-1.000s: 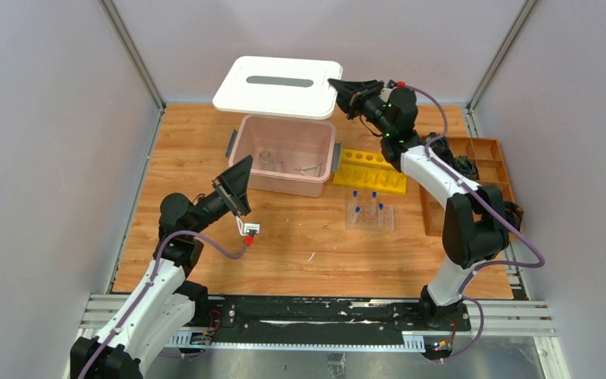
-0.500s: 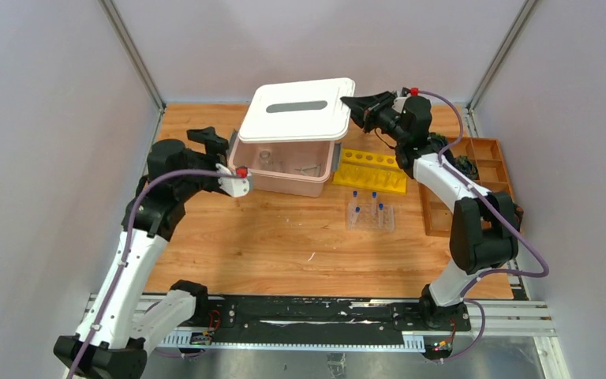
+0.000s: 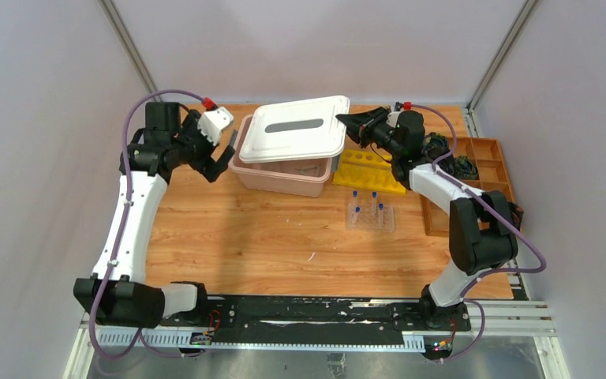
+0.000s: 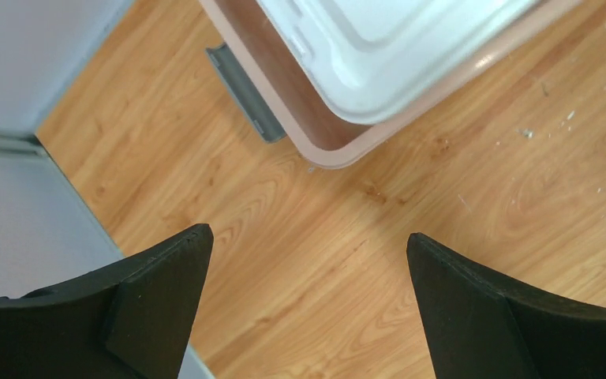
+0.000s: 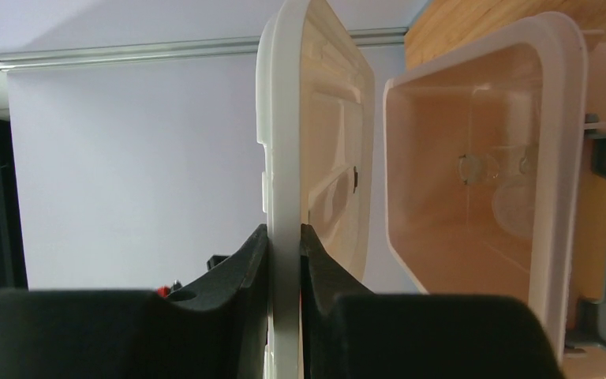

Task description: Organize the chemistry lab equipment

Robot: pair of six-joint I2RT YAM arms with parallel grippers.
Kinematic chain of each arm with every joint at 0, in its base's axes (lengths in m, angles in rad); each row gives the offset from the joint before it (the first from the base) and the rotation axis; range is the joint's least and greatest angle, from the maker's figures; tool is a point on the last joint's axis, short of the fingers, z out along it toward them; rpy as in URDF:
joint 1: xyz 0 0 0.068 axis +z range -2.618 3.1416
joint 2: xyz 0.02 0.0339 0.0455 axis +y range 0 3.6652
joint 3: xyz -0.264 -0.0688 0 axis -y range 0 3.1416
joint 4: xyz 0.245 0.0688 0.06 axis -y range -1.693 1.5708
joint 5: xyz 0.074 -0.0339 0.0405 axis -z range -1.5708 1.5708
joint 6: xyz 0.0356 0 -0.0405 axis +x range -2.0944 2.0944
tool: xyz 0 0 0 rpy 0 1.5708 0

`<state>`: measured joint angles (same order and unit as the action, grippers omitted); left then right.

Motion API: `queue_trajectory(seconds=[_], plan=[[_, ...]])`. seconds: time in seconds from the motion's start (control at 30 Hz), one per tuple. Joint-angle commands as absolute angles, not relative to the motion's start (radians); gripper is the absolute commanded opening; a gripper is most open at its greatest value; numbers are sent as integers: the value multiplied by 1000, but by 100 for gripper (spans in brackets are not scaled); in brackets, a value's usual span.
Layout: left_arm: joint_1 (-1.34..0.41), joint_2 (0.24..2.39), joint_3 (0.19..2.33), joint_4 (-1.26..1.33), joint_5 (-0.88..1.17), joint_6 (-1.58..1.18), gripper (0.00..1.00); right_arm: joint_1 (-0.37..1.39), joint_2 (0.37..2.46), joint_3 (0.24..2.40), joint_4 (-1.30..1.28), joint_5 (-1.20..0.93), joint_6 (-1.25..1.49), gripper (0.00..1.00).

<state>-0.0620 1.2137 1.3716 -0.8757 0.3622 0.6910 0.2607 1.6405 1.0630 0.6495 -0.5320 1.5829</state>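
Lid (image 3: 296, 130) pinched by right tool (image 3: 345, 120), over bin (image 3: 284, 178).

1. Clear plastic tube rack (image 3: 370, 219): sits flat on the wooden table (image 3: 268, 245), right of centre.
2. Four small clear blue-capped tubes (image 3: 357, 210): upright in that rack, two by two.
3. Clear glass beakers (image 5: 513, 204): inside the pink bin (image 5: 566, 174), I think; it's pretty blurry.

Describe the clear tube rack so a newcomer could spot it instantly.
Start at the pink bin at the back of the table. Right of it lies a yellow rack. The clear tube rack stands just in front of that, the only transparent one, holding blue-capped tubes.
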Motion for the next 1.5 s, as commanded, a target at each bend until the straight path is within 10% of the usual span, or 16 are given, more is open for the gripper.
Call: queue_trajectory(seconds=[0.0, 0.87, 1.47], plan=[[-5, 1279, 1458, -859, 395, 444, 99, 295, 1644, 1043, 802, -535, 1606, 7], [72, 1368, 1258, -595, 436, 350, 93, 357, 1754, 988, 896, -460, 1457, 10], [10, 1247, 1119, -676, 463, 616, 91, 358, 1658, 1106, 383, -335, 1099, 49]])
